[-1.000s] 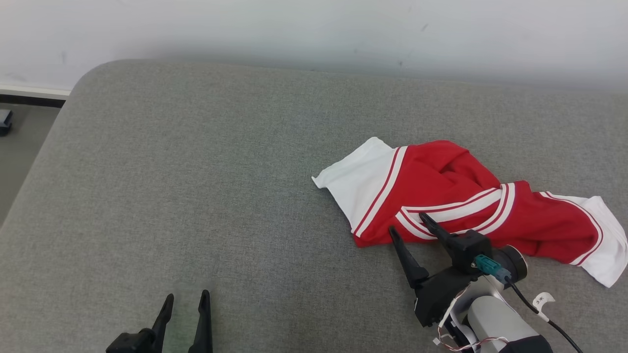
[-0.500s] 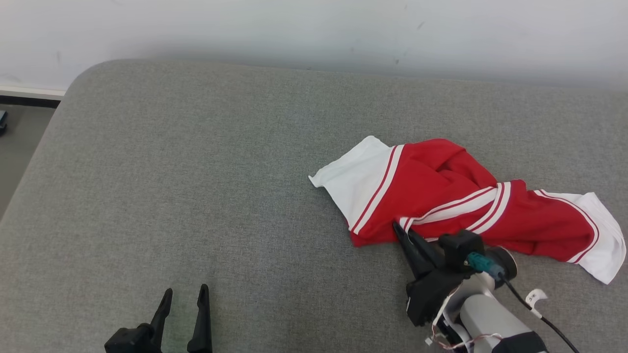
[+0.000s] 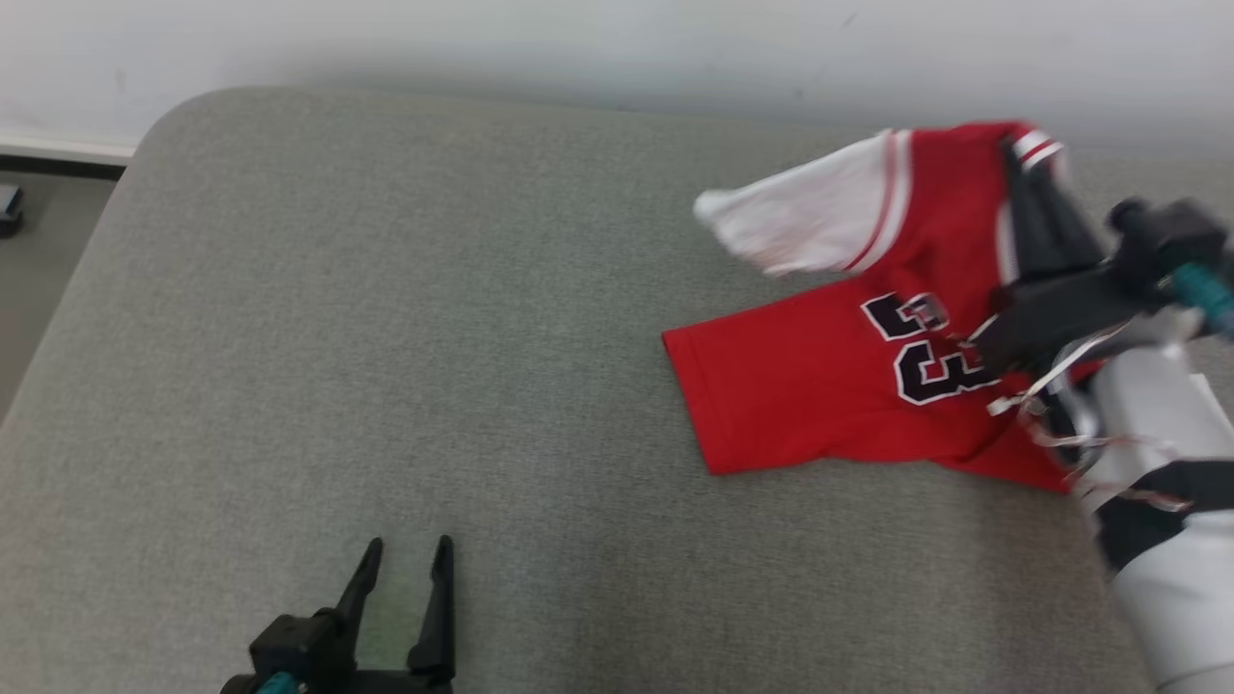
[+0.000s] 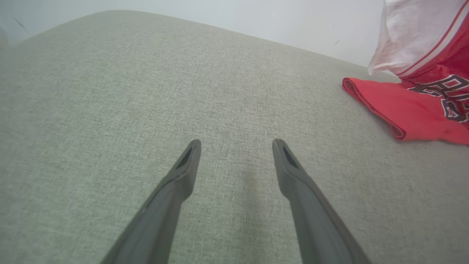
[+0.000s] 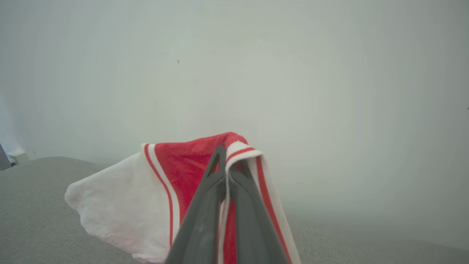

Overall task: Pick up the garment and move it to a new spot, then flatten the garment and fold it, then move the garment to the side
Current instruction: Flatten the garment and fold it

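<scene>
The garment (image 3: 829,376) is a red jersey with white sleeves and a black number on it. My right gripper (image 3: 1024,164) is shut on its striped collar edge and holds the top lifted, while the lower red hem still rests on the grey cushion (image 3: 386,337). In the right wrist view the closed fingers (image 5: 205,216) pinch the red-and-white trim, with a white sleeve of the garment (image 5: 117,205) hanging to the left. My left gripper (image 3: 405,559) hovers open low over bare cushion at the lower left; the left wrist view has the garment (image 4: 414,110) at the far right.
A pale wall (image 3: 578,48) runs behind the cushion. The cushion's rounded corner lies at the upper left, with floor (image 3: 39,280) and a small dark object (image 3: 10,207) beyond its left edge.
The right gripper shut on the garment's striped edge and lifted it up and away, unrolling the crumpled jersey so its number shows. The head camera shifted. The left gripper stayed open.
</scene>
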Motion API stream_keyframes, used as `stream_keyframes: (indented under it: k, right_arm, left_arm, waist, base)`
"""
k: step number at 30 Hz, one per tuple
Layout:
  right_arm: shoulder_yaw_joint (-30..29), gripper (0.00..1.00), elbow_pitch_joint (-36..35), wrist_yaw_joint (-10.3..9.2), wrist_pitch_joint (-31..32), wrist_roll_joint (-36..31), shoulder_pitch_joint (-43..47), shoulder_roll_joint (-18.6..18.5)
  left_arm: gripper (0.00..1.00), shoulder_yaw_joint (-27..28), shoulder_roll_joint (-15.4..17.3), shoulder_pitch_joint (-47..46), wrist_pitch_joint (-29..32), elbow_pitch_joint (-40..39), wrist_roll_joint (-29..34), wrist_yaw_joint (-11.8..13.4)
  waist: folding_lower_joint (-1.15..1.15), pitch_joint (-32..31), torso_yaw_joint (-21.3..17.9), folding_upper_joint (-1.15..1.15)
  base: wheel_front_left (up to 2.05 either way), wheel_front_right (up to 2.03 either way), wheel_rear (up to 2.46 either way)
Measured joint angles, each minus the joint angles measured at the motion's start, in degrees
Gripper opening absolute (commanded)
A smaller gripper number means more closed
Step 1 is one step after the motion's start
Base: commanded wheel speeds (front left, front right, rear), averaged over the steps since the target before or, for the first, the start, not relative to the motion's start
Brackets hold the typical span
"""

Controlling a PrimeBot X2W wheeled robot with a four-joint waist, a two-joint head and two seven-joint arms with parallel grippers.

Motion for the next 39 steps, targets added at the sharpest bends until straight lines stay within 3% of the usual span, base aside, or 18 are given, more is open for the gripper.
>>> stream_keyframes:
  k: [9,10,11,12,17,25,31,39]
  right_arm:
    - [-16.2,0.00,14.3,0.00,0.0,-12.5,-10.5,-5.6]
    - [-19.5,0.16,18.1,0.00,0.2,-16.5,-12.0,-6.4]
    - [-21.2,0.79,20.0,0.00,0.4,-18.0,-12.4,-6.7]
    - [-22.9,1.00,21.4,0.00,0.5,-19.5,-12.6,-7.1]
    - [-29.8,1.00,25.9,0.00,2.4,-27.6,-14.7,-8.1]
    - [-32.2,1.00,26.6,0.00,0.4,-28.4,-12.0,-2.0]
    - [-27.2,1.00,11.0,0.00,0.2,-18.4,-2.1,4.1]
    - [-21.0,1.00,-8.0,0.00,0.1,-8.6,17.5,7.6]
  left_arm:
    - [1.00,-6.7,-0.1,-3.0,0.0,0.0,-0.8,0.0]
    - [1.00,-7.5,0.0,-3.3,0.0,0.0,-0.9,0.0]
    - [1.00,-7.7,0.0,-3.3,0.0,0.0,-0.9,0.0]
    - [1.00,-7.8,0.0,-3.4,0.0,0.0,-0.9,0.0]
    - [1.00,-7.4,0.0,-3.6,0.0,0.0,-0.9,0.5]
    - [1.00,-6.1,0.0,-2.9,0.0,0.4,-0.8,0.7]
    - [1.00,-5.1,-0.1,-2.7,0.0,0.4,-0.6,0.4]
    - [1.00,-3.5,-0.1,-1.1,0.0,0.8,-0.2,0.4]
  waist:
    - [0.00,2.2,4.0,0.00]
    - [0.00,2.9,5.0,0.00]
    - [0.00,3.2,5.4,0.00]
    - [0.00,3.5,5.7,0.00]
    - [0.00,4.8,6.3,0.01]
    - [0.00,3.9,3.4,0.00]
    - [0.00,1.7,-0.2,0.00]
    - [-0.01,-1.8,-4.7,-0.01]
  base:
    - [0.00,0.00,0.00]
    - [0.00,0.00,0.00]
    - [0.00,0.00,0.00]
    - [0.00,0.00,0.00]
    - [0.00,0.00,0.00]
    - [0.00,0.00,0.00]
    - [0.00,0.00,0.00]
    - [0.00,0.00,0.00]
